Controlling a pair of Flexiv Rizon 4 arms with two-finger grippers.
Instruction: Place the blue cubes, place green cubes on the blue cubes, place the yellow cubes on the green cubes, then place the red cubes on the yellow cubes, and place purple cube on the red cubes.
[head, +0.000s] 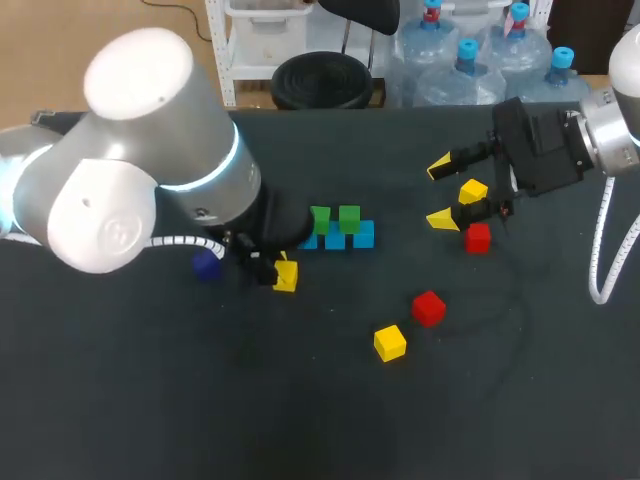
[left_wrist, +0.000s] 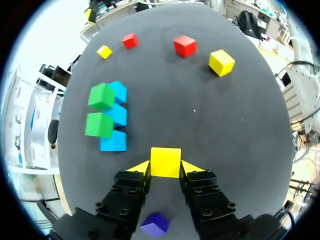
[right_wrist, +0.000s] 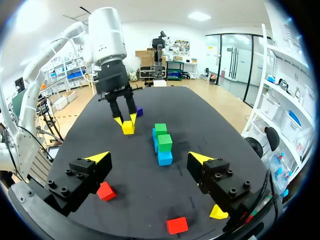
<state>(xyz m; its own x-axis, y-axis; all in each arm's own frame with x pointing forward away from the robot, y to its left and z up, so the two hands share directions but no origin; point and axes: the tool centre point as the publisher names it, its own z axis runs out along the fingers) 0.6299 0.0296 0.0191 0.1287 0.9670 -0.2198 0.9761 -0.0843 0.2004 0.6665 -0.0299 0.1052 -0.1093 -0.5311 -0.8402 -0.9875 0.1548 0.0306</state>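
Above tabletop (head: 200, 400) beside blue row (left_wrist: 116, 116), gripping yellow cube (left_wrist: 165, 161) w/ L tool (left_wrist: 165, 167), tips tight on both sides; prob. ready to place onto greens (left_wrist: 101, 96). Holding R tool (head: 439, 193) wide open, empty, above 2nd yellow (head: 473, 190), well apart from stack, likely keeping clear of L's work.

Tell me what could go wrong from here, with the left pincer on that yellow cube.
The left pincer grips the yellow cube near the green cubes stacked on blue cubes; setting it down could knock them off. The purple cube sits just under the wrist and may get bumped.
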